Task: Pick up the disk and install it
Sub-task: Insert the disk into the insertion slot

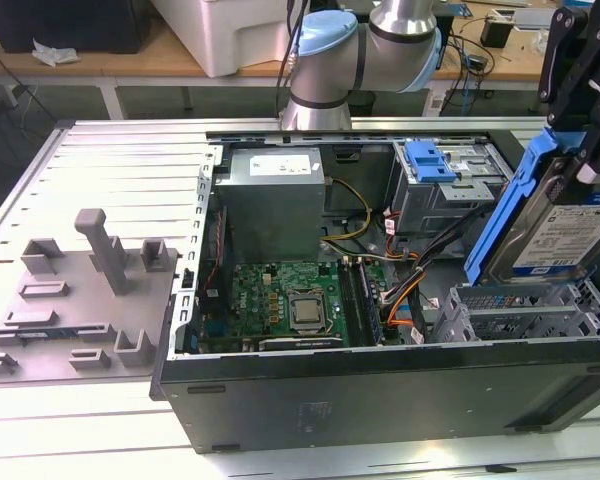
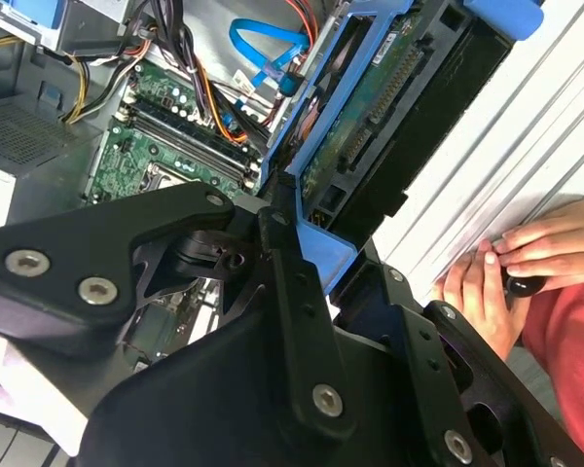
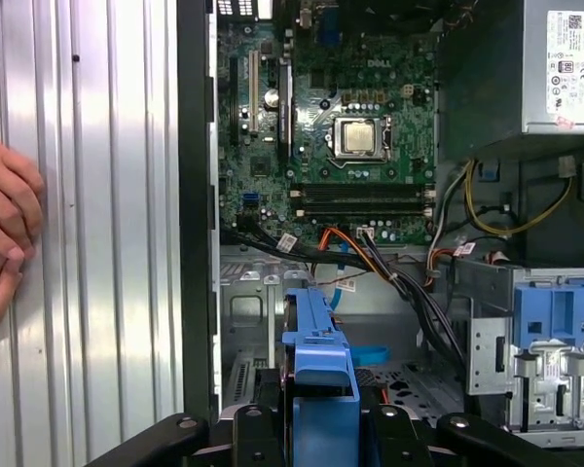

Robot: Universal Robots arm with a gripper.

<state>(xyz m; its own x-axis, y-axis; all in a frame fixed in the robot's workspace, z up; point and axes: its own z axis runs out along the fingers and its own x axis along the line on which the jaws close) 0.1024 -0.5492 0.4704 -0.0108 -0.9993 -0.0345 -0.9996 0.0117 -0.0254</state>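
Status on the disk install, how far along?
Pick-up looks done: the gripper is shut on the disk and holds it in the air. In hand: the disk hangs tilted above the grey drive bay at the exterior view's right end of the open computer case. Left: seating it; most of the disk stands above the bay, so it is not installed.

You can see a white-and-blue label on the disk and a white sticker on the power supply box, but their print is too small for you to read.
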